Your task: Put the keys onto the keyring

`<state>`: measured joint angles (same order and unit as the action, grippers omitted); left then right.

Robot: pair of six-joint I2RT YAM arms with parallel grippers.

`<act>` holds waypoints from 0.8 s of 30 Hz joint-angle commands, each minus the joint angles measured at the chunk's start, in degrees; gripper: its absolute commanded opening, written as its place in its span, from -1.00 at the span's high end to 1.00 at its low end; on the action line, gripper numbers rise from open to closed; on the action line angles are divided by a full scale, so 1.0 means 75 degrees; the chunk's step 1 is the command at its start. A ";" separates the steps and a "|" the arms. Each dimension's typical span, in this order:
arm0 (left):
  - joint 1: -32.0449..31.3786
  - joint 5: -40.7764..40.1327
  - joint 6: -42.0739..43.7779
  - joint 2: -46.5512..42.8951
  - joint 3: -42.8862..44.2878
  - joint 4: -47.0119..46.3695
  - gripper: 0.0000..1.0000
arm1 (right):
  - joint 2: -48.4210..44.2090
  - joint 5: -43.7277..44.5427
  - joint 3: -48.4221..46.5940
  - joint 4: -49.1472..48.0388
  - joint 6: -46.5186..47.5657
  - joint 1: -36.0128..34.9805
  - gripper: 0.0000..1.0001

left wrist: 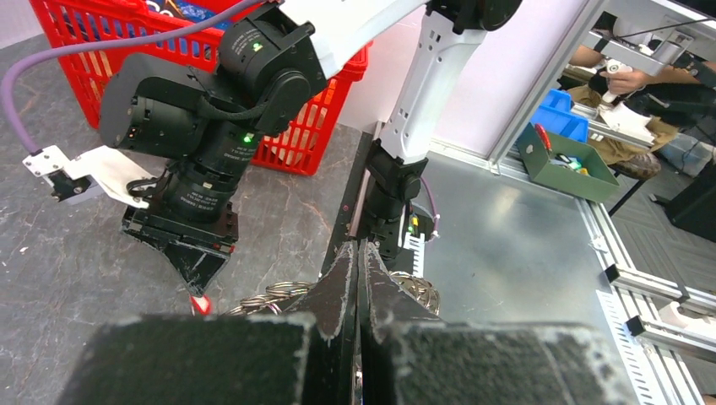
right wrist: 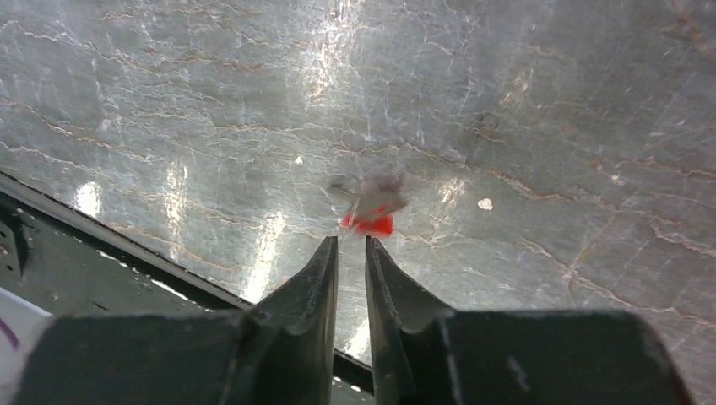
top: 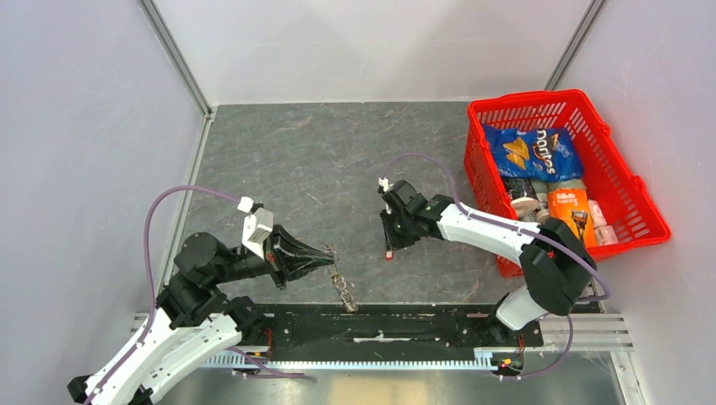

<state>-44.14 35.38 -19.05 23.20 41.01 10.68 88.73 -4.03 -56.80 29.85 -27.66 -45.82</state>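
My left gripper [top: 328, 251] is shut on the keyring [top: 343, 287], a string of silvery wire rings trailing from its tips toward the table's near edge. In the left wrist view the rings [left wrist: 270, 295] show on both sides of the closed fingers [left wrist: 342, 278]. My right gripper [top: 388, 245] points down at the table a little to the right of the left one. Its jaws stand slightly apart with nothing between them [right wrist: 350, 240]. A small key with a red tag [right wrist: 369, 221], blurred, lies just past its fingertips; the tag [left wrist: 200, 305] shows under the right gripper too.
A red basket [top: 540, 99] with a chips bag and other packets stands at the right of the table. A black rail [top: 380, 325] runs along the near edge, close to the hanging end of the rings. Grey walls close in the left and back.
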 commanded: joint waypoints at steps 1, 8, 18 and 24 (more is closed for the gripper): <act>-0.0021 -0.0358 -0.0002 -0.0093 0.0111 -0.0311 0.95 | -0.0446 0.0374 -0.0259 -0.0285 -0.0019 0.0019 0.36; -0.0021 -0.0986 -0.0050 -0.0004 0.0199 -0.0294 0.95 | -0.1979 0.0337 -0.0932 0.0415 0.0786 0.0016 0.05; -0.0021 -0.1944 -0.0382 0.0425 0.0344 -0.0506 0.96 | -0.3857 -0.0600 -0.1181 0.0965 0.2010 0.0016 -0.10; -0.0021 -0.2517 -0.0624 0.0586 0.0355 -0.0659 0.96 | -0.4354 -0.1391 -0.1378 0.1123 0.2248 0.0016 -0.15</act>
<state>-44.16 21.08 -20.95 27.16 41.08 10.57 57.52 -8.73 -64.36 36.95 -13.72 -45.84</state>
